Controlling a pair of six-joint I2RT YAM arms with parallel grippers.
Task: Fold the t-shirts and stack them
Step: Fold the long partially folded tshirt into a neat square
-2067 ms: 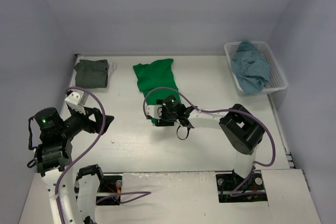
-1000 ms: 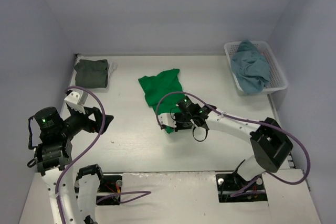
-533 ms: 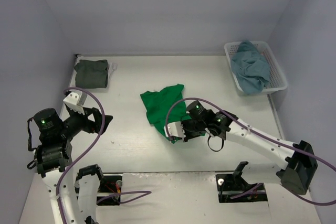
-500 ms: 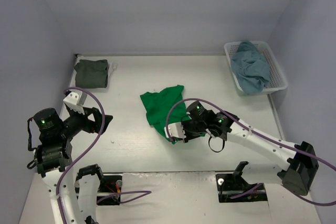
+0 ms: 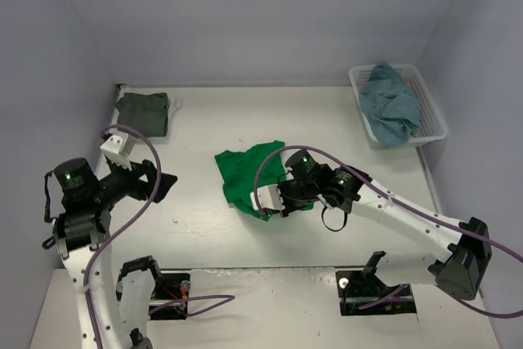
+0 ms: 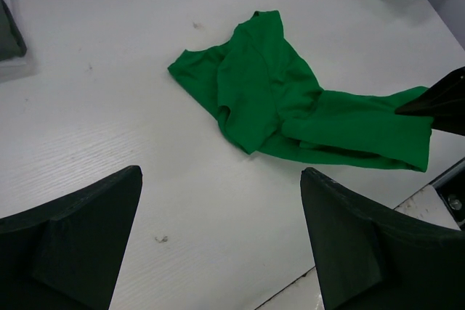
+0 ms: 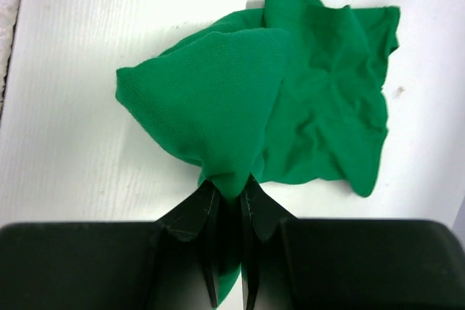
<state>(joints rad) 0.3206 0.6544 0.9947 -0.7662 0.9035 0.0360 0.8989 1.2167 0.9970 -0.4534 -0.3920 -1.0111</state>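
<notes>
Overhead, the right gripper (image 5: 270, 206) is pinching a lifted fold at the near edge of the green t-shirt (image 5: 243, 171), its jaws clamped tight. The rest of the cloth is lying crumpled on the table (image 5: 204, 226) just beyond the gripper and to its left. The left gripper (image 5: 157, 186) is hovering well off to the left, jaws spread wide and holding nothing. Far beyond it, the dark olive-grey t-shirt (image 5: 143, 113) is lying folded. Far beyond and to the right of the right gripper, the light blue t-shirt (image 5: 391, 102) is sitting heaped in the white basket (image 5: 433, 124).

From the left wrist, the green t-shirt is lying ahead of the open fingers (image 6: 80, 237), its right end reaching the other gripper's dark tip.

From the right wrist, both fingers are squeezing a peaked fold at their tips, with more cloth lying ahead and to the right.
</notes>
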